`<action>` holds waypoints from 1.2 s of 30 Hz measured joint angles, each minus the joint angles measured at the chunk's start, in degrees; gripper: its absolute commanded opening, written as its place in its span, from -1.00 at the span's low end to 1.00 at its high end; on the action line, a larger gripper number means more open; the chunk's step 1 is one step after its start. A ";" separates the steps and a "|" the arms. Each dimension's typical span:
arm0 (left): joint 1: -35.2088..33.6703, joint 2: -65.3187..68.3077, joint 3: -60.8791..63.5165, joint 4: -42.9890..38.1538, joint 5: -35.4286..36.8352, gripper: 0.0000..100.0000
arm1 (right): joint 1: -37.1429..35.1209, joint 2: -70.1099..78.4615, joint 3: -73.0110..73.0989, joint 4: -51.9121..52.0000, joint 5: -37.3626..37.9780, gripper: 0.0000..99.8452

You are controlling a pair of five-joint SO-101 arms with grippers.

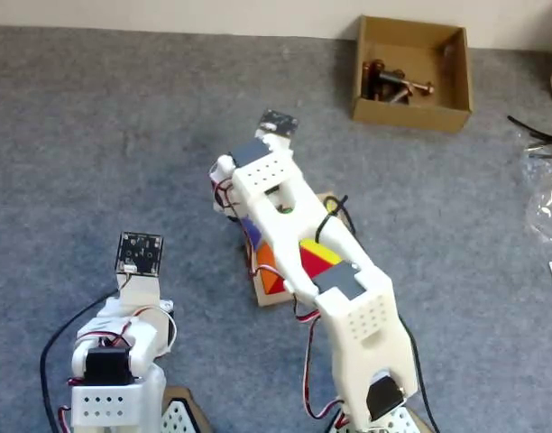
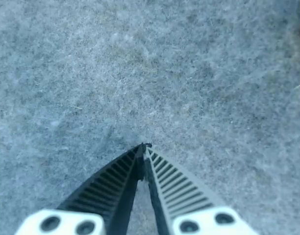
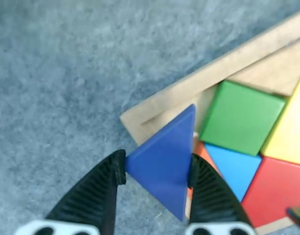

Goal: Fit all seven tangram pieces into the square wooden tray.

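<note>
Right gripper (image 3: 157, 165) around blue triangle (image 3: 167, 159), at wooden tray's (image 3: 189, 88) corner.

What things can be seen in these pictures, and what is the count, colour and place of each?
wooden tray: one, pale wood, on the cloth under the right arm
blue triangle: one, dark blue, over the tray's corner
green square: one, green, in the tray
light blue triangle: one, light blue, in the tray beside the green square
red piece: one, red, in the tray
yellow piece: one, yellow, in the tray
orange piece: one, orange, in the tray
cardboard box: one, brown, apart from the tray, small parts inside
cloth: one, grey, covers the table
left gripper: one, black fingers, shut, over bare cloth
right gripper: one, black fingers, around the blue triangle
</note>
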State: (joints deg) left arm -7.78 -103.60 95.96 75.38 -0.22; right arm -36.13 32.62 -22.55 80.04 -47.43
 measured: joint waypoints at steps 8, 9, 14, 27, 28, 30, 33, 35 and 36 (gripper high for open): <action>0.00 0.00 0.00 0.00 0.00 -0.99 | 0.70 0.00 0.00 -2.11 -1.85 -0.82; 0.00 0.00 0.00 0.00 0.00 -0.99 | 0.70 0.00 0.00 -2.55 -2.11 -0.82; 0.00 0.00 0.00 0.00 0.00 -0.99 | 0.70 0.00 0.00 -2.81 -2.55 -0.82; 0.00 0.00 0.00 0.00 0.00 -0.99 | 0.70 0.00 1.23 -1.32 -6.07 -0.44; 0.00 0.00 0.00 0.00 0.00 -0.99 | 0.70 0.00 1.85 -1.32 -6.59 -0.44; 0.00 0.00 0.00 0.00 0.00 -0.99 | 0.70 0.00 2.02 -1.05 -7.03 -0.44; 0.00 0.00 0.00 0.00 0.00 -0.99 | 0.70 0.00 2.02 -1.05 -7.30 -0.44; 0.00 0.00 0.00 0.00 0.00 -0.99 | 0.70 0.00 2.02 -1.05 -7.30 -0.44; 0.00 0.00 0.00 0.00 0.00 -0.99 | 0.70 0.00 2.02 -0.79 -7.30 -0.44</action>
State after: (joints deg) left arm -7.78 -103.60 95.96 75.38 -0.22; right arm -35.43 32.62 -20.53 79.25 -54.73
